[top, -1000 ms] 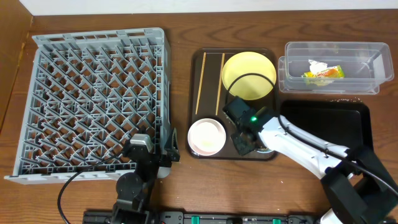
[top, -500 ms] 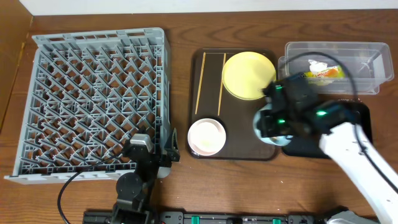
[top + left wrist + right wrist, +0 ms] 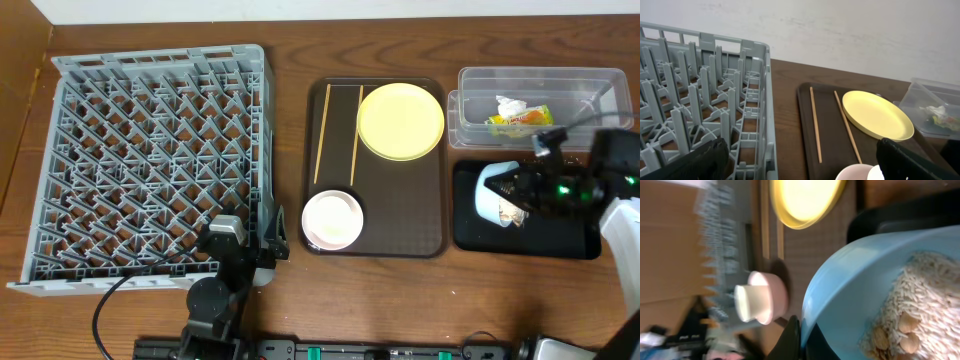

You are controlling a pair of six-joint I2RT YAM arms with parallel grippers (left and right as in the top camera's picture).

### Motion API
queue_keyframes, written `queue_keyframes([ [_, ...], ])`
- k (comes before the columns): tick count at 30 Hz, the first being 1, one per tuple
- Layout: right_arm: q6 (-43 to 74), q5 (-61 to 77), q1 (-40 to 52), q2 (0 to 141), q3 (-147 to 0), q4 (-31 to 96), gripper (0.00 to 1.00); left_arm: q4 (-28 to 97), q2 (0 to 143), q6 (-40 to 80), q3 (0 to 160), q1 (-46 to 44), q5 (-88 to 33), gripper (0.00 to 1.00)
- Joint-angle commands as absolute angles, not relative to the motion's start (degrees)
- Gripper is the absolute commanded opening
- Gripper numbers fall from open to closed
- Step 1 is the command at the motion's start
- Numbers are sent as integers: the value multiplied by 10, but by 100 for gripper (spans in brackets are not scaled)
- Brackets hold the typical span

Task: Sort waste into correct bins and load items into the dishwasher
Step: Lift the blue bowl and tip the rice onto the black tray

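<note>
My right gripper (image 3: 524, 188) is shut on the rim of the light blue bowl (image 3: 495, 190) and holds it tipped on its side over the black tray (image 3: 560, 232). Rice-like crumbs (image 3: 922, 305) lie inside the bowl (image 3: 860, 280), whose rim is pinched by my right gripper (image 3: 803, 339). The clear tub (image 3: 585, 95) holds the wrapper (image 3: 521, 120) and the paper scrap (image 3: 510, 104). On the brown tray (image 3: 400, 200) lie the yellow plate (image 3: 400, 120), two chopsticks (image 3: 322, 135) and the white bowl (image 3: 332, 220). My left gripper (image 3: 262, 248) rests open by the grey dish rack (image 3: 150, 160).
In the left wrist view my open left gripper (image 3: 800, 167) looks along the rack's right wall (image 3: 765, 100) toward the chopsticks (image 3: 815, 125), plate (image 3: 877, 114) and tub (image 3: 935, 107). Bare wood shows between rack and brown tray.
My right arm lifted the blue bowl off the brown tray, carried it right and tipped it over the black tray. The left arm has not moved.
</note>
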State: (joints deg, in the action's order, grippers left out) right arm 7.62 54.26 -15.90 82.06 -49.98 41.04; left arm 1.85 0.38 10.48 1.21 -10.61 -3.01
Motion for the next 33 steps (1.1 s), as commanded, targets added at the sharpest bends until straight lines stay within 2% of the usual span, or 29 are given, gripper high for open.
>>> queue_keyframes([
  [1,15,762,-225,852,-458,369,1,38,2,103,2,-108,-27,95],
  [7,-9,894,-297,913,-423,306,1,38,2,103,2,-108,-27,95],
  [11,-5,894,-322,947,-422,304,1,38,2,103,2,-108,-27,95],
  [21,18,894,-323,940,-422,303,1,38,2,103,2,-108,-27,95],
  [23,-14,890,-324,940,-422,284,1,38,2,103,2,-108,-27,95],
  [26,31,894,-321,940,-423,262,1,38,2,103,2,-108,-27,95],
  [29,-8,893,-311,936,-423,240,1,38,2,103,2,-108,-27,95],
  [33,12,894,-299,932,-423,227,1,38,2,103,2,-108,-27,95],
])
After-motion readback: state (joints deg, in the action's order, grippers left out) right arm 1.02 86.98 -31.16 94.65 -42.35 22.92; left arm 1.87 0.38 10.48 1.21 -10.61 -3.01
